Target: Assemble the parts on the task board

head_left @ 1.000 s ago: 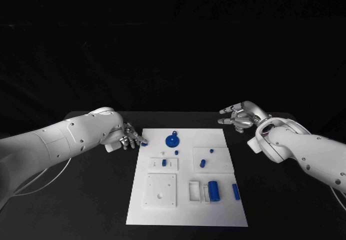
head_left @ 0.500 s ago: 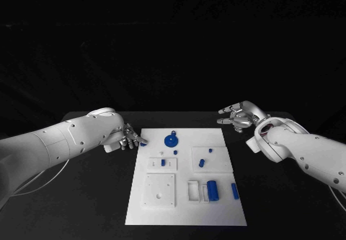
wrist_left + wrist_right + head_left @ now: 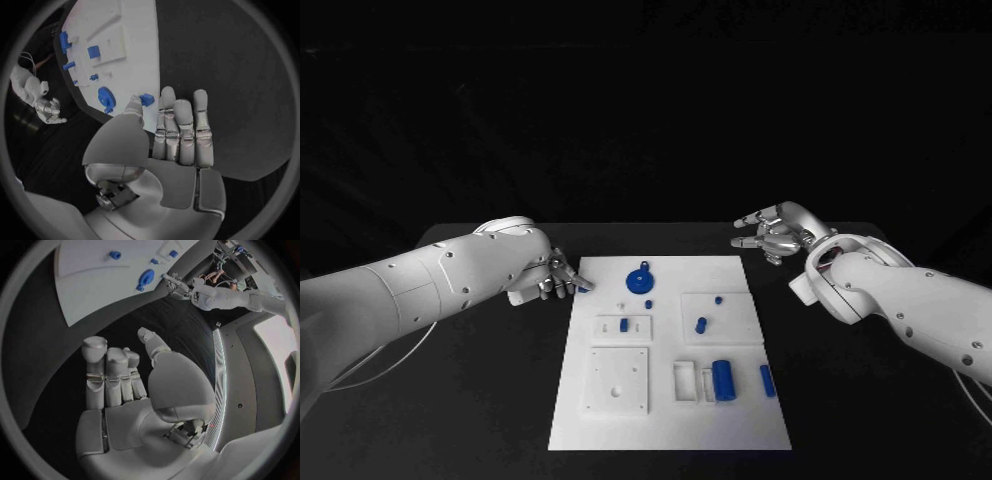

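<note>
On the black table (image 3: 473, 350), the left hand (image 3: 557, 277) pinches a small blue part (image 3: 147, 99); the right hand (image 3: 769, 237) hovers empty, fingers apart.

A robotics lab test station: a matte black counter (image 3: 473, 400) against a black backdrop carries a flat white plastic task board (image 3: 672, 415) with small blue plastic parts (image 3: 723, 379).

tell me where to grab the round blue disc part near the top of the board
Judging by the head view, the round blue disc lies flat on the task board, so pinch across its rim from above; the left hand beside it seems nearer.
</note>
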